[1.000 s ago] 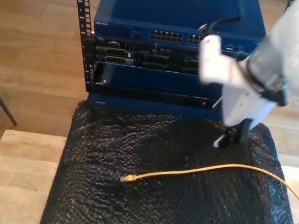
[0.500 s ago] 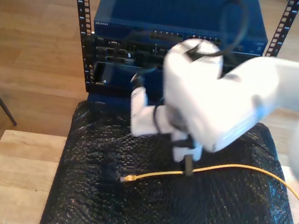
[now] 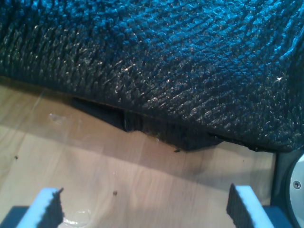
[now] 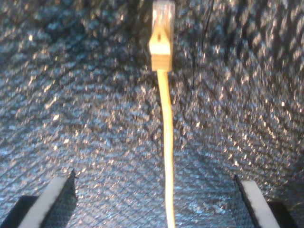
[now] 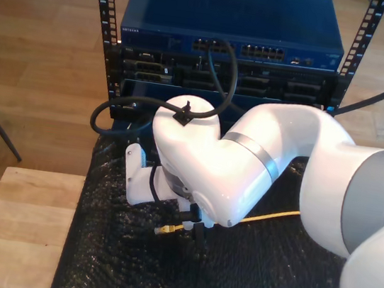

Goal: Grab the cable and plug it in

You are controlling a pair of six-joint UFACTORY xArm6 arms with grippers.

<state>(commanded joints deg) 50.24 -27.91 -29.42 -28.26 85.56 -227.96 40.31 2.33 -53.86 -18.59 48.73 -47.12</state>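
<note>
Cable [image 4: 166,156] not yet grasped or plugged: second tool [image 4: 156,199] spread astride it behind the plug [image 4: 161,28]; first tool [image 3: 142,209] spread over bare bench [image 3: 95,161].

Wood floor [image 5: 48,45]; blue rack [image 5: 230,27] behind light wood table [image 5: 23,228] draped in black wrap [image 5: 111,261].

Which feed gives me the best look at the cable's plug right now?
The second wrist view: the plug lies in full sight on the black mat, with the cable running between my second gripper's open fingers. In the exterior view the plug is small, beside the arm.
</note>
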